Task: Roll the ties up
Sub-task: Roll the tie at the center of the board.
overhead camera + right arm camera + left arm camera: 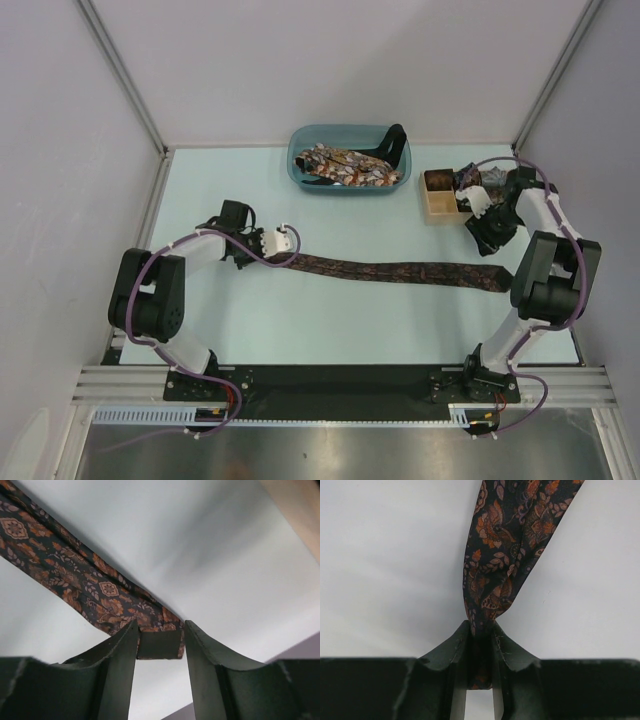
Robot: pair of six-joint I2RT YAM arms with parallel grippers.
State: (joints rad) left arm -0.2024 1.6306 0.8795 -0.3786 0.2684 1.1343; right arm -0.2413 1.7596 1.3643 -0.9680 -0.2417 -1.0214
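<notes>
A dark brown tie [400,270] with an orange print lies stretched flat across the table, left to right. My left gripper [289,252] is slightly open around its narrow left end; in the left wrist view the tie [495,555] is between the slightly open jaws [480,630]. My right gripper [492,245] is at the tie's wide right end. In the right wrist view its jaws [160,630] stand apart, and the end of the tie [75,575], with its dark underside folded up, lies between them.
A teal basin [300,175] at the back centre holds several loose printed ties [345,165]. A small wooden box [436,205] stands at the back right beside my right wrist; its edge shows in the right wrist view [300,510]. Grey walls enclose the table.
</notes>
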